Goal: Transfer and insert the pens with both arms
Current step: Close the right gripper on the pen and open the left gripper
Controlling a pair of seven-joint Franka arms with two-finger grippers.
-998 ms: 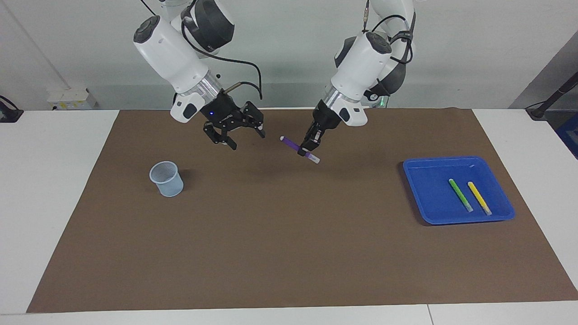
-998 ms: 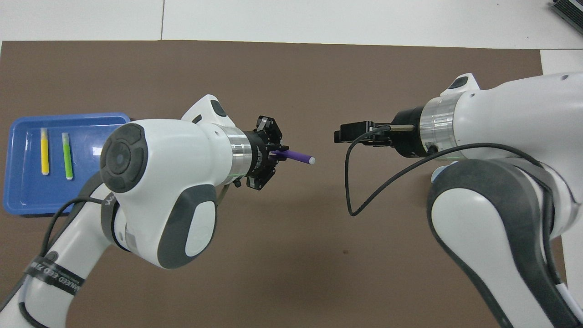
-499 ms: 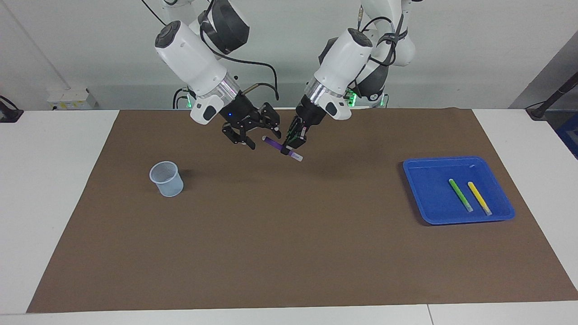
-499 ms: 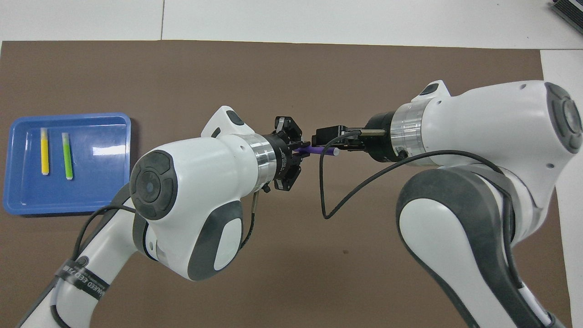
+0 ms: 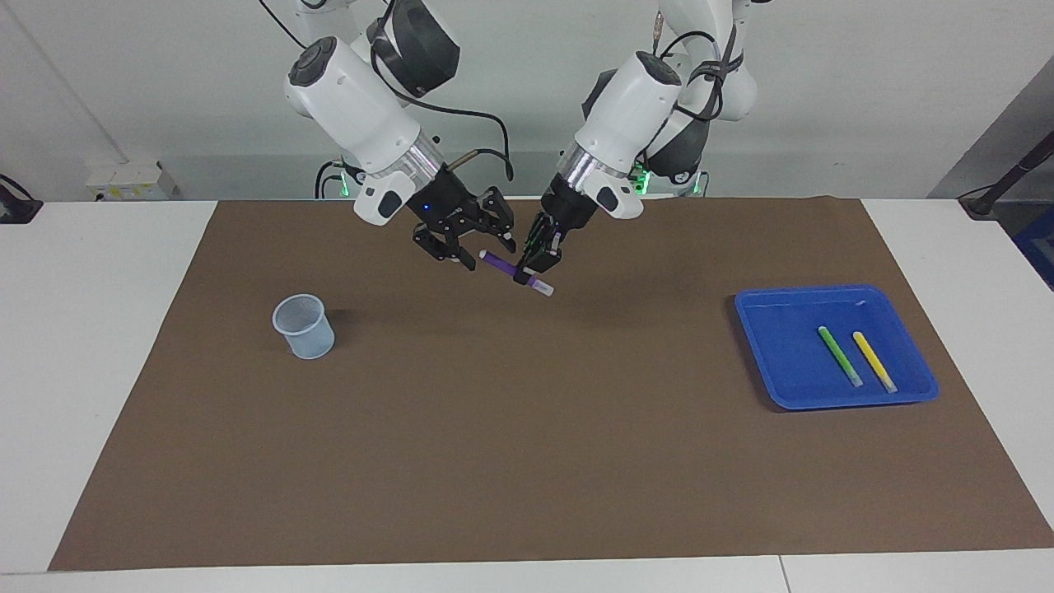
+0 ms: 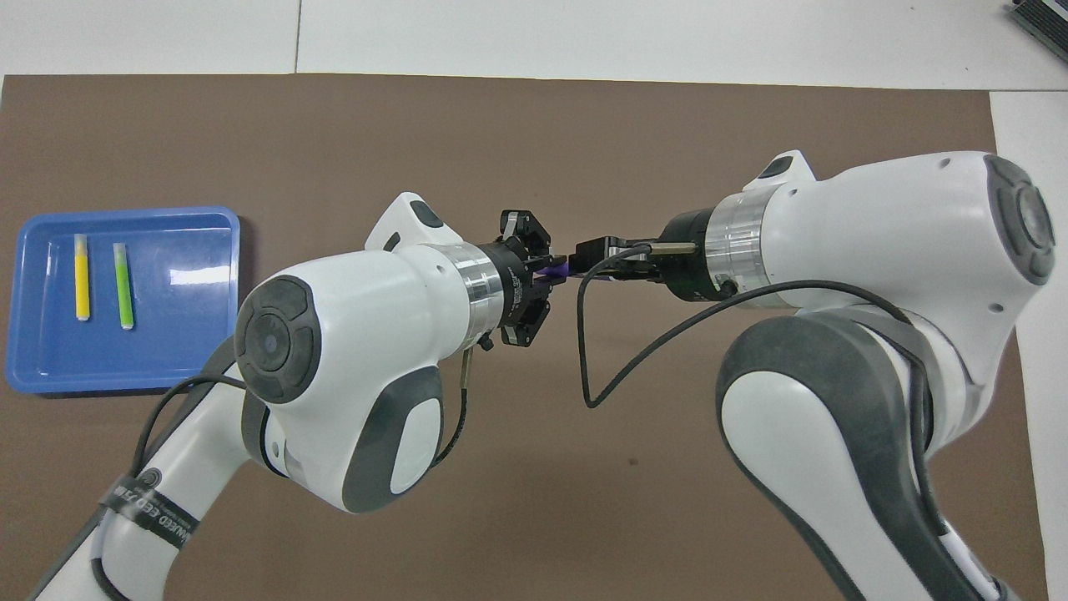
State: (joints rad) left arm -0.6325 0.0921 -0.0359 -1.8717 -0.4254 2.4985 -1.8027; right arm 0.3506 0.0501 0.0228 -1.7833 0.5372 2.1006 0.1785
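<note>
Slim purple marker pen clamped in the left tool, aloft over the brown mat. Right tool part open around the pen's pale end, contact unclear. Bright green marker pen and yellow marker pen in the blue plastic tray.

Pale wall, white table

Bright, even light; soft shadows

You are looking at a robotics lab: two white arms mounted at one edge of a white table, a brown mat laid over it, bare pale walls, loose cables, a wall socket box.
</note>
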